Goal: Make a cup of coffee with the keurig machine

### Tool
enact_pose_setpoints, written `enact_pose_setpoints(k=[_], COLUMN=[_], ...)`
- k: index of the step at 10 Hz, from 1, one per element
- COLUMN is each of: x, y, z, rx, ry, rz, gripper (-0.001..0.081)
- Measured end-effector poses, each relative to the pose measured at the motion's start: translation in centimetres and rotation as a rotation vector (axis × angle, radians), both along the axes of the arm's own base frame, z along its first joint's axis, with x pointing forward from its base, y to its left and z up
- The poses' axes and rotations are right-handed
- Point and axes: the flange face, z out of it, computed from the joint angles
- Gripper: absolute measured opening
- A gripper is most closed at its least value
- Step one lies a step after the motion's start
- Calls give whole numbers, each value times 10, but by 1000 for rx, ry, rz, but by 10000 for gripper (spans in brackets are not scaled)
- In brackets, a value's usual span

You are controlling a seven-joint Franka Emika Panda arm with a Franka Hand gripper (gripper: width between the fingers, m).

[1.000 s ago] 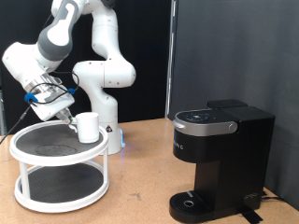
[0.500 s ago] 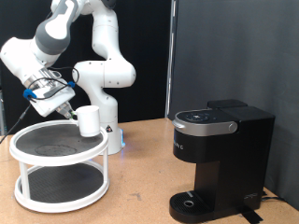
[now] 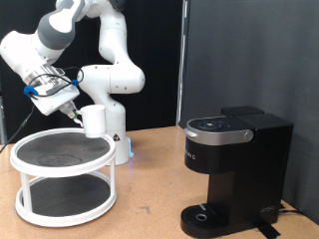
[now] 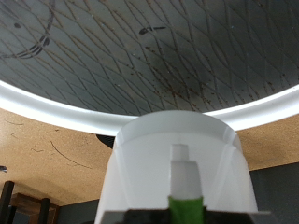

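Observation:
The white cup [image 3: 95, 120] hangs at my gripper [image 3: 80, 114], lifted clear above the top shelf of the round white stand [image 3: 62, 156] at the exterior view's left. In the wrist view the cup [image 4: 149, 159] fills the lower middle, with one finger [image 4: 185, 173] in front of its wall, and the gripper is shut on the cup's handle. The black keurig machine [image 3: 235, 169] stands at the exterior view's right with its lid down; its round drip base [image 3: 204, 214] is bare.
The stand has two tiers with dark mesh shelves [image 4: 131, 56] and a white rim [image 4: 56, 101]. The robot's white base [image 3: 115, 119] stands behind the stand. Wooden tabletop [image 3: 150, 204] lies between the stand and the machine.
My gripper has risen with the cup, lifting it up off the stand's top shelf. The machine has not moved.

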Motion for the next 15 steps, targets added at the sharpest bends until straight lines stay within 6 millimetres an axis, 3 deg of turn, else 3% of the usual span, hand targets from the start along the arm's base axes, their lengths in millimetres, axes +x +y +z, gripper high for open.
enact_pose_setpoints(k=[6,10,15], x=[7,43,84], y=[13,40,83], z=[-1,8,22], rx=[20,19,10], ry=[9,35,12], rz=[-12,-116,-115], gripper=[70,70,70])
